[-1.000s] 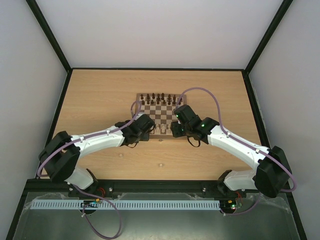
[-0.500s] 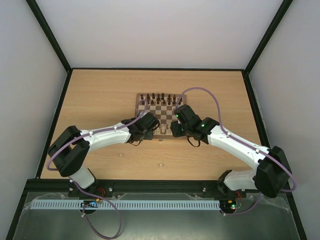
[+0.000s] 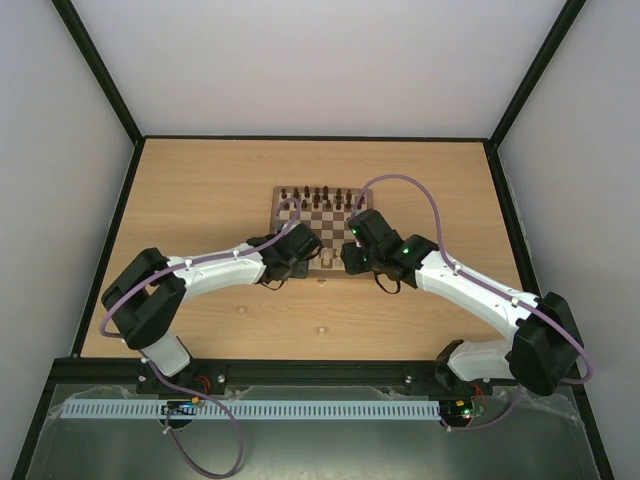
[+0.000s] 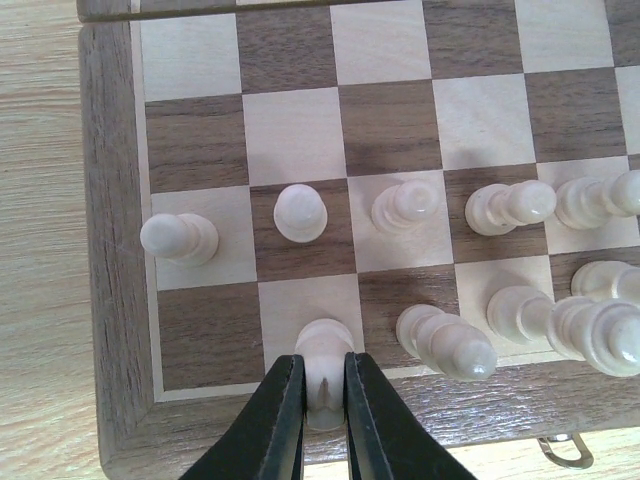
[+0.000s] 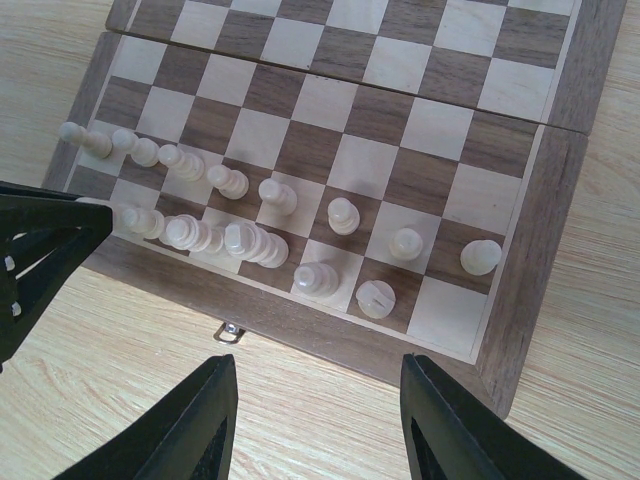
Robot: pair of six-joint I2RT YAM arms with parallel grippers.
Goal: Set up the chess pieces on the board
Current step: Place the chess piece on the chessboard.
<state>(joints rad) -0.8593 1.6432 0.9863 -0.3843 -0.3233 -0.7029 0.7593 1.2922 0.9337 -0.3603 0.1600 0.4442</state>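
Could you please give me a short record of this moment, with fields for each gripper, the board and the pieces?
left gripper: shut on a pale chess piece, at the near row's second square from the left corner
right gripper: open, empty, over the board's near edge
board: flat on the wooden table
pale pieces: in the two near rows; near right corner square bare
dark pieces: along the far side
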